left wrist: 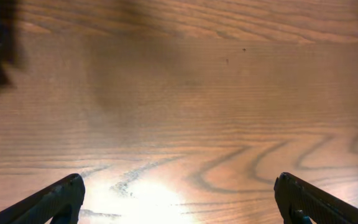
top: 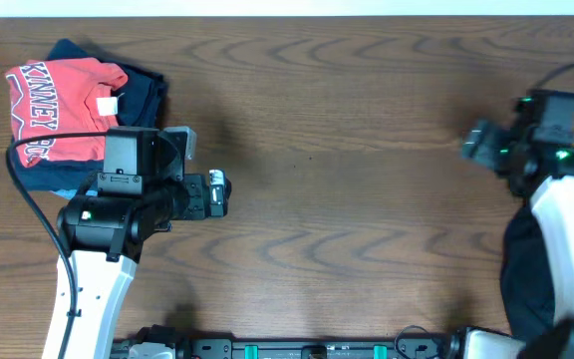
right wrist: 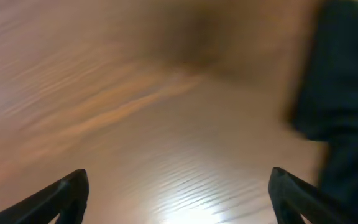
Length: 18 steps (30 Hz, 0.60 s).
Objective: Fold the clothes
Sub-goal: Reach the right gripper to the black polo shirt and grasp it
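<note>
Overhead view: a wooden desk [top: 347, 100]. At its far left corner sits a neat stack: a red T-shirt [top: 58, 105] on top of folded navy and light blue garments [top: 147, 95]. The shirt's white block lettering appears to read "KINNEY", and more letters below it are cut off by the fold. A small white tag [top: 107, 105] at the collar is too small to read. The black clothes [top: 523, 269] lie bunched at the desk's right edge near the front, partly hidden under the right arm and cut off by the frame. No logo or label on them shows. The left gripper [top: 217, 192] is just to the right of the stack, and the right gripper [top: 474, 145] is over bare wood near the right edge.

Left wrist view: the claw is spread apart over bare wood with nothing in it. A sliver of blue cloth shows at the left.

Right wrist view: blurred. The claw is apart and empty, with the black fabric close on its right.

Folding of the black garment looks not yet begun: it has to be gripped, spread flat and folded.
</note>
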Each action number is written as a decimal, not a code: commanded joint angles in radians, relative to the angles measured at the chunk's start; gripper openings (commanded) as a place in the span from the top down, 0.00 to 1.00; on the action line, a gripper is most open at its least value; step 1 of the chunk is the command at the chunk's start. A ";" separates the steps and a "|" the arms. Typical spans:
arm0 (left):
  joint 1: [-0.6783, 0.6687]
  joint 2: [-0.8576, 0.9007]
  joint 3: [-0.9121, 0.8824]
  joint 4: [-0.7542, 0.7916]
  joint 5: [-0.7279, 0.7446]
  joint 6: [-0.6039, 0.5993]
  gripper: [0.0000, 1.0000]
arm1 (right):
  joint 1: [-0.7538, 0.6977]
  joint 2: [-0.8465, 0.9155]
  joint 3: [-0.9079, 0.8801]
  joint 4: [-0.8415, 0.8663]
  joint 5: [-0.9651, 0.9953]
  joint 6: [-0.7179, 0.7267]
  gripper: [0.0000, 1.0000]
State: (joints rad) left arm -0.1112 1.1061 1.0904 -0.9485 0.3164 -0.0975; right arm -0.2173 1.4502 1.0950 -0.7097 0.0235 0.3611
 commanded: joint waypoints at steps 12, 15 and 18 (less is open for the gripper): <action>0.003 0.002 0.022 -0.019 0.024 0.007 0.02 | -0.195 0.311 0.018 0.073 0.145 0.095 0.17; 0.003 0.002 0.022 -0.019 0.024 0.007 0.02 | -0.195 0.363 0.018 0.116 0.132 0.095 0.23; 0.003 0.002 0.022 -0.019 0.024 0.007 0.02 | -0.195 0.412 0.018 0.137 0.129 0.095 0.29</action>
State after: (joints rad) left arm -0.1112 1.1065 1.0908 -0.9653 0.3344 -0.0975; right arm -0.4065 1.8191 1.0966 -0.5812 0.1326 0.4438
